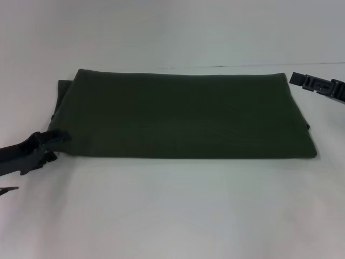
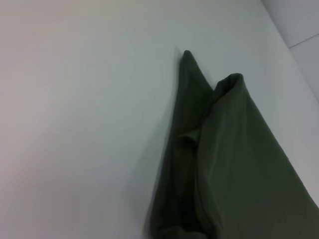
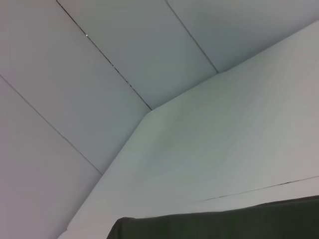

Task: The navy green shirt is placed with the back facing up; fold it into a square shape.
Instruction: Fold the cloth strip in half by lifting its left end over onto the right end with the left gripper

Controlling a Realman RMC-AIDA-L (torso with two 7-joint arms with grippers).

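Navy green shirt: folded into a wide, flat rectangle, lying on the white table, roughly centred and a little toward the far side in the head view. Long edges running left to right; front edge straight, right front corner crisp and flat. Left end less tidy, with a second layer of fabric poking out beyond the upper layer at the far left corner. Surface smooth, plain, dark olive, no print.

Left gripper: low at the shirt's near left corner, reaching in from the left edge of the head view. Black fingers right at the fabric edge, touching or just beside it; jaws apart, not clamped on cloth. From the left wrist view, shirt seen end-on: layered folds with two rounded tips standing up against the white table, a dark crease running between the layers.

Right gripper: raised by the shirt's far right corner, just beside it and seemingly clear of the cloth. Jaw state: cannot tell. In the right wrist view, only a dark strip of shirt along one edge, beyond it table and pale wall panels.
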